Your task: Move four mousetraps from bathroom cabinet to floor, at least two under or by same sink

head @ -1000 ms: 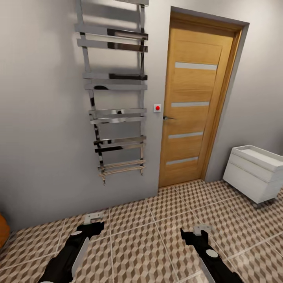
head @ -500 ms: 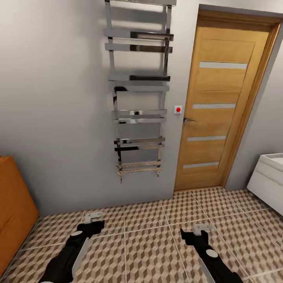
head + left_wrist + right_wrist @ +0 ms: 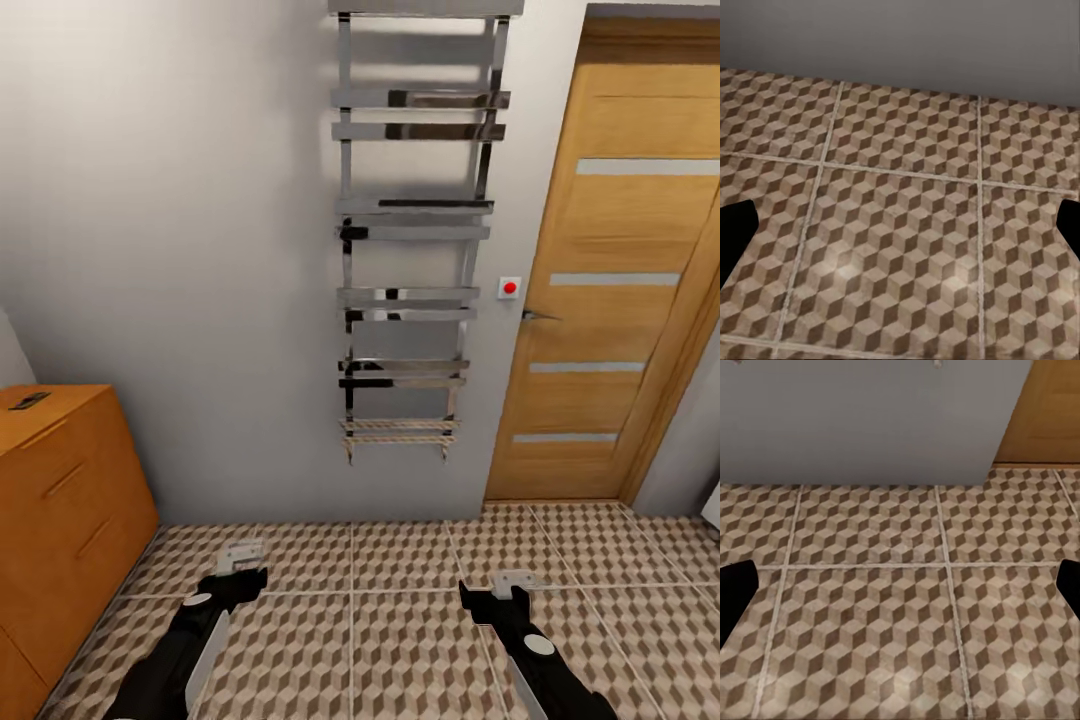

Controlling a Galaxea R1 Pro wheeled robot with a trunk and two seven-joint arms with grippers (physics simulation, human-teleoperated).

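The orange-brown cabinet [image 3: 70,480] with drawer fronts stands at the left of the head view, against the grey wall. A small flat dark mousetrap [image 3: 28,400] lies on its top. No other mousetraps can be made out, and the sink is out of view. The cube-patterned bathroom floor [image 3: 400,620] spreads below both arms. My left gripper [image 3: 243,565] and right gripper [image 3: 505,590] hover low over the tiles, both open and empty. In each wrist view the black fingertips [image 3: 735,232] [image 3: 735,585] sit wide apart over bare tiles [image 3: 900,225] [image 3: 900,607].
A chrome towel-rail ladder [image 3: 415,230] hangs on the wall straight ahead. A wooden door [image 3: 620,300] with pale strips and a lever handle is at the right, with a red button [image 3: 510,288] beside it.
The camera has swung left: the cabinet has come into view at the left, and the door and towel rail have slid right. The white drawer unit has almost left the frame. The arms keep their pose.
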